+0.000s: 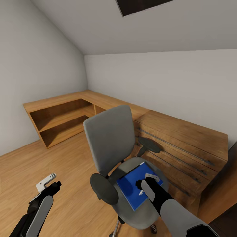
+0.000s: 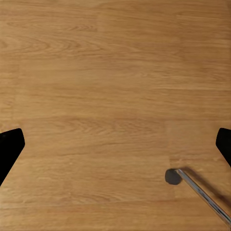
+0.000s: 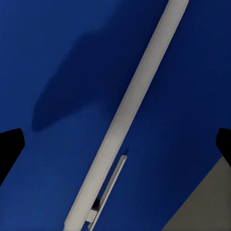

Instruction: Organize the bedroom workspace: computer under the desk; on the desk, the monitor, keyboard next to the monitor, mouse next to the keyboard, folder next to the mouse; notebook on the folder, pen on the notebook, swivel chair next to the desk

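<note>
Two claws are seen low in the head view. The right claw (image 1: pixel 147 183) is held open over the flat blue folder (image 1: pixel 131 187) on the grey swivel chair (image 1: pixel 110 141), presumably for its thin pale pen (image 3: pixel 130 110). The left claw (image 1: pixel 46 183) is parked open above the wood floor (image 2: pixel 115 72). The chair's base is cut off.

We see the swivel chair (image 1: pixel 112 144) standing on the floor (image 1: pixel 49 171) in front of the low shelving (image 1: pixel 59 115), which runs along both walls and turns the corner. The folder (image 1: pixel 131 184) lies flat on the chair seat. The pen (image 3: pixel 130 110) lies on the folder. Our right gripper (image 1: pixel 146 184) hangs above the folder; our left gripper (image 1: pixel 47 184) is above the floor, left of the chair.
</note>
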